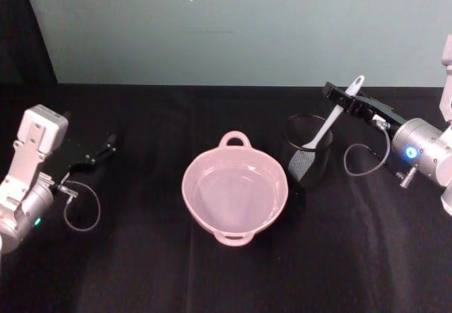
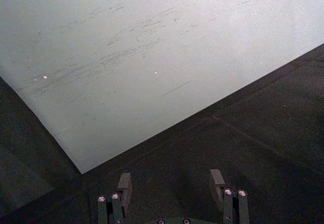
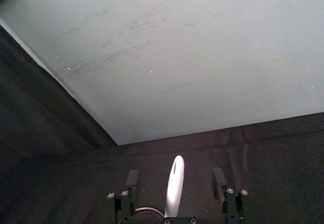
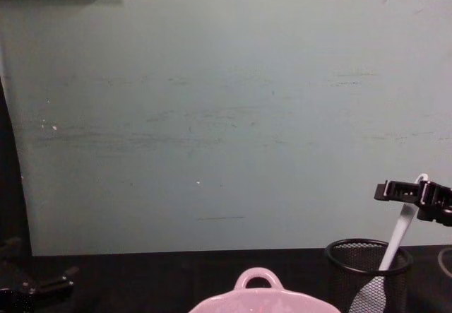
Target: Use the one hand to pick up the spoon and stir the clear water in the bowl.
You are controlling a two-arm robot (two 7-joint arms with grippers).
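The slim white plastic spoon (image 1: 329,119) leans in a black wire-mesh cup (image 1: 318,168) just right of the pale pink glossy ceramic bowl (image 1: 205,179). The black right gripper (image 3: 175,179) straddles its handle, jaws apart, apparently not touching. The left gripper (image 2: 171,181) sits well left of the bowl, jaws likewise spread.

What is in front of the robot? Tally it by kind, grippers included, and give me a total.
bowl: 1
spoon: 1
mesh cup: 1
grippers: 2 (left gripper, right gripper)
Total: 5
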